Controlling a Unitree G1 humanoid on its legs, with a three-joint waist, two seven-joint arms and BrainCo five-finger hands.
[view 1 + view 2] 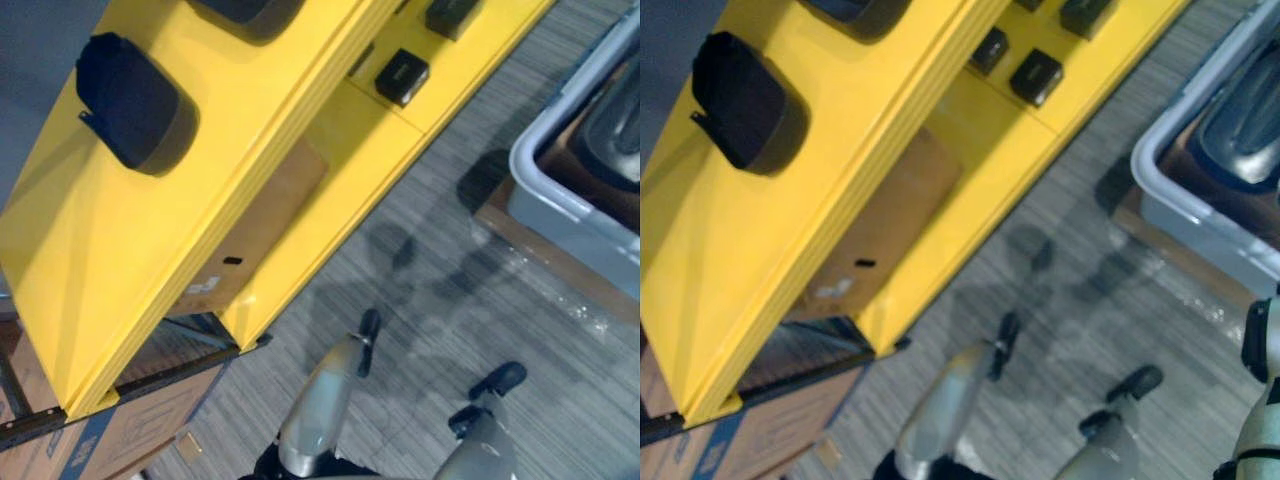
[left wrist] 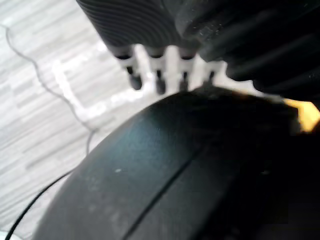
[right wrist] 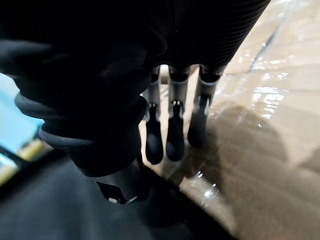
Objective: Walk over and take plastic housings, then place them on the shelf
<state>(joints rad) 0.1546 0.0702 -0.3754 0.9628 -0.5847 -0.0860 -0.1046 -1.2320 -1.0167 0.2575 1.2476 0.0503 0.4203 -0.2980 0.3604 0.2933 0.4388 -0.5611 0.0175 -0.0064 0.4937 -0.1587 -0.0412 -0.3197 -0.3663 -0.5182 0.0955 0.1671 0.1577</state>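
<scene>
Left hand [image 2: 159, 75] lies against a housing [image 2: 165, 170] just beside the shelf [image 2: 306, 114]; whether it grips, I cannot tell. Right hand [image 3: 175, 125] is closing, still empty.

You see the picture's edge cut off the grey bin [image 1: 560, 215] and the dark housing [image 1: 1240, 120] in it, and another housing [image 1: 245, 12] on the yellow shelf [image 1: 90, 260].

One yellow shelf [image 1: 60, 250], one grey bin [image 1: 555, 205]
</scene>
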